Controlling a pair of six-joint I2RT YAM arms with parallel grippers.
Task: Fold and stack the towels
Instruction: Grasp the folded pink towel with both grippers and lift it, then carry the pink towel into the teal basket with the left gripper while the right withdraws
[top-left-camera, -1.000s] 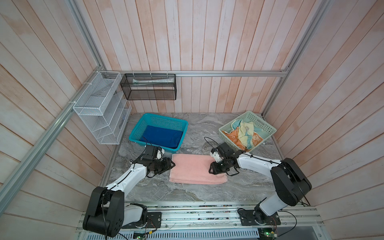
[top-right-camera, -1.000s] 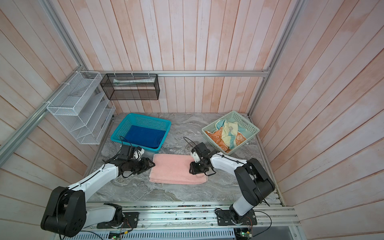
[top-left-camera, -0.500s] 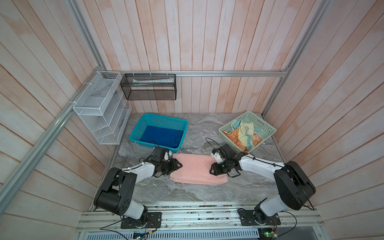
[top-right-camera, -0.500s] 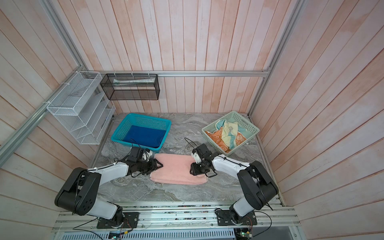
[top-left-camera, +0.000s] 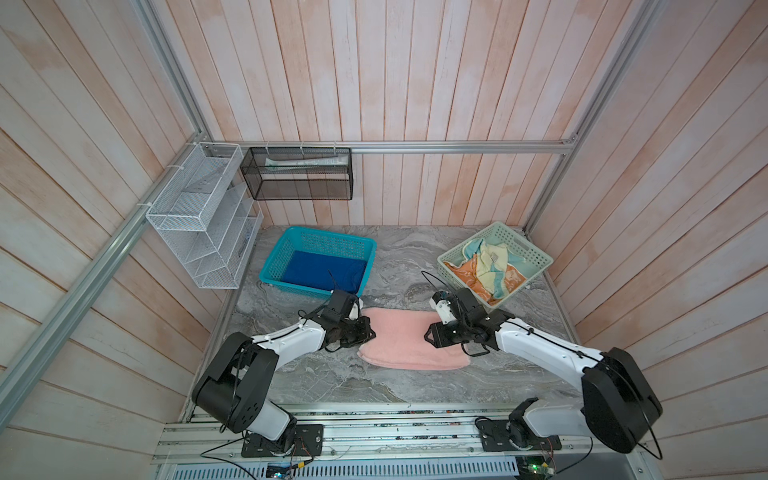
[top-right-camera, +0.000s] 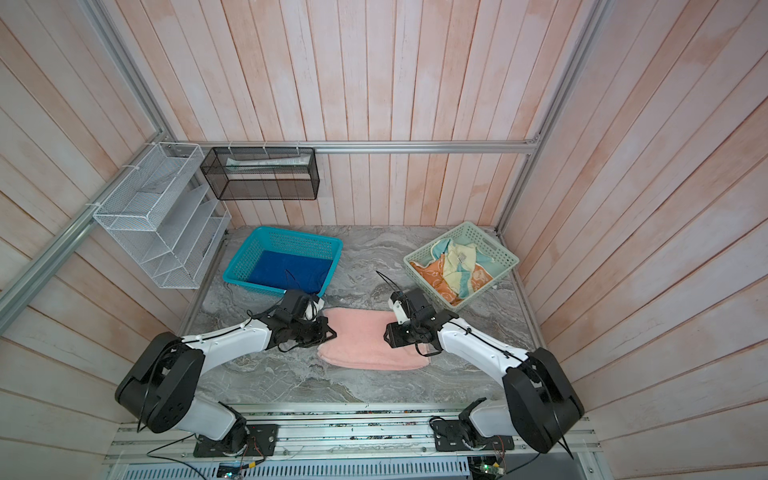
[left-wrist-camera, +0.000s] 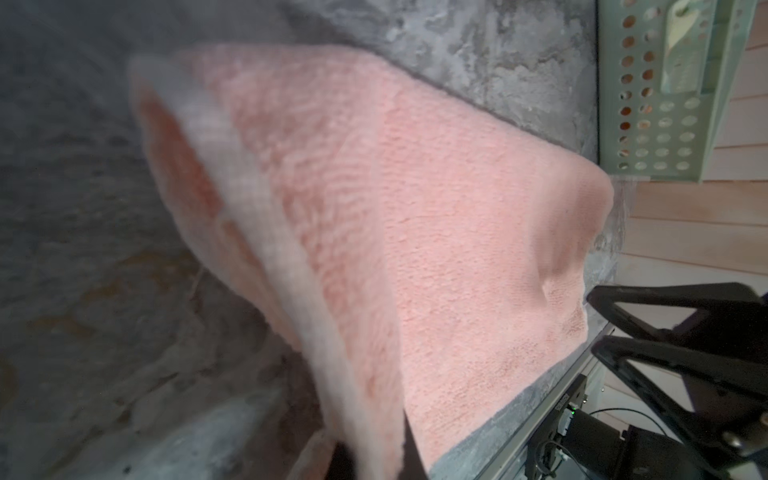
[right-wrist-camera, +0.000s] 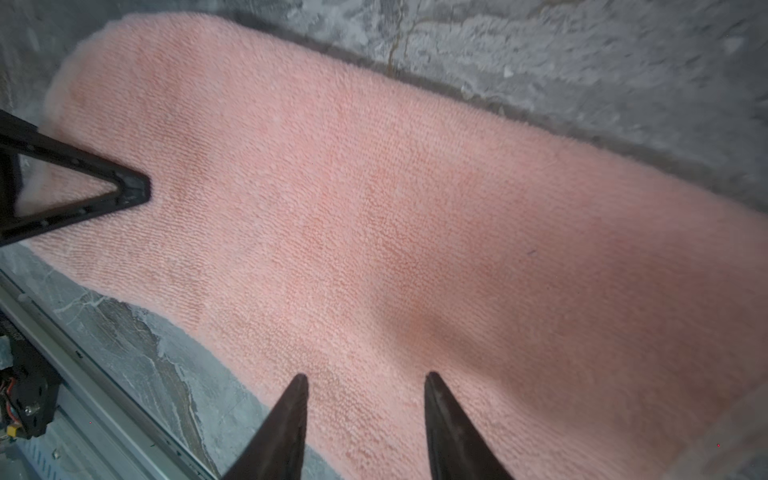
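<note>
Since a second ago the left gripper (top-left-camera: 366, 332) has slid right to the left edge of the pink towel (top-left-camera: 401, 343) and clamped shut on it. Its wrist view shows that edge pinched up off the marble table (top-left-camera: 407, 266). Over on the right, the right gripper (top-left-camera: 428, 336) has risen a little. Its jaws stand about half apart, its fingertips (right-wrist-camera: 297, 399) hover just above the cloth, and it grips nothing. This towel lies folded at the near middle, between the arms. Far left, the blue towel (top-left-camera: 320, 270) lies flat in the teal basket (top-left-camera: 332, 243). Far right, the yellow towel (top-left-camera: 490, 259) and orange towel (top-left-camera: 467, 272) sit crumpled in the green tray (top-left-camera: 528, 253).
</note>
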